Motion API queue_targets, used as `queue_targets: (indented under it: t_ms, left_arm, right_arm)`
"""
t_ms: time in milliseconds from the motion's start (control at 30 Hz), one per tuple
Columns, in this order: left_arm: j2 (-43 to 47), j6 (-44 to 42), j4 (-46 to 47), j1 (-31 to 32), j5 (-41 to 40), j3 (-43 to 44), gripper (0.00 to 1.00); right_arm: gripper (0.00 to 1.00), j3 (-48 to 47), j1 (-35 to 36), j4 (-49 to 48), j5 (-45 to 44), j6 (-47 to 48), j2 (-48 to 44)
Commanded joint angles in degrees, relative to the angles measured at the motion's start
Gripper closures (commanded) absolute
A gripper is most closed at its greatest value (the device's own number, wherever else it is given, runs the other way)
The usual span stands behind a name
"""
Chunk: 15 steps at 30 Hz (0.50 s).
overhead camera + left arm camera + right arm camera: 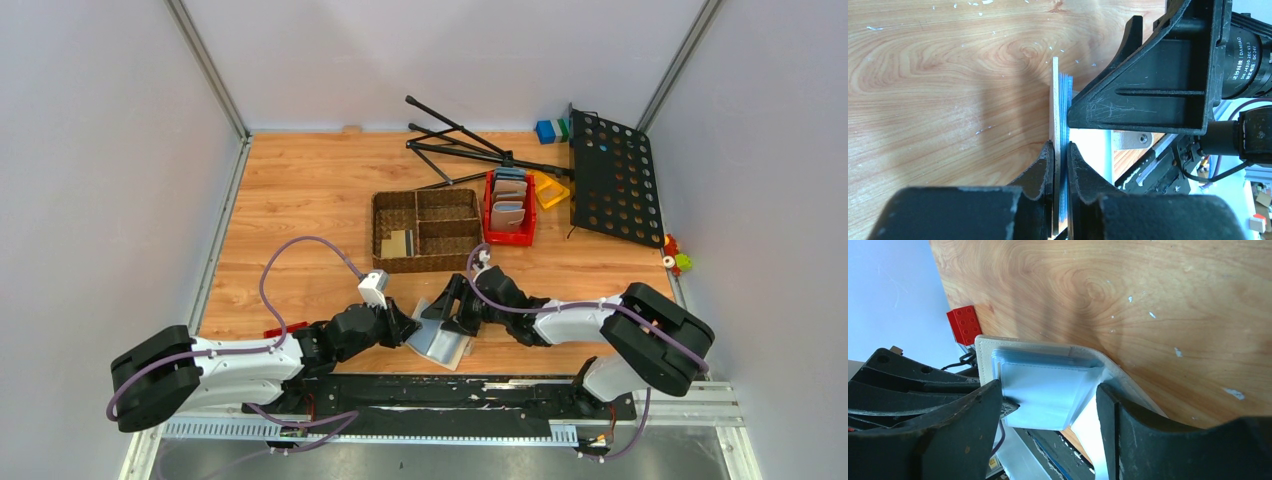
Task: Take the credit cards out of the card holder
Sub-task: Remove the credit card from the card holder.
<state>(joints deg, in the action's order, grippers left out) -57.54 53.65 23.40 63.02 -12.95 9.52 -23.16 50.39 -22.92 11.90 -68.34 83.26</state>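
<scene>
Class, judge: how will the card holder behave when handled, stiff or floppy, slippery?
The card holder is probably floppy: its cover bends beside the pockets. Likely light: the left gripper, pinching one edge, holds it. Glossy pockets may slip.

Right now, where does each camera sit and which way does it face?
Top: above and behind, looking down on the table; left arm and right arm show whole.
Left wrist: on the left arm, looking along the left claw, shut on the card holder seen edge-on.
Right wrist: on the right arm, looking past the open right claw at the holder's clear pockets.
Shared: all three show the card holder.
</scene>
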Motion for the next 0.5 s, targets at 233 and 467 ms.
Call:
queue_targets:
  t_ms: [233, 467]
  left_arm:
    - [0.0, -0.7, 4.0, 0.3, -0.1, 1.8, 0.85]
    - [0.5, -1.1, 5.0, 0.3, 1.5, 2.0, 0.63]
  right_arm:
    - [0.33, -0.3, -0.5, 2.4, -0.3, 1.2, 1.5]
    - [0.41, 0.0, -0.5, 2.7, -0.2, 1.5, 2.3]
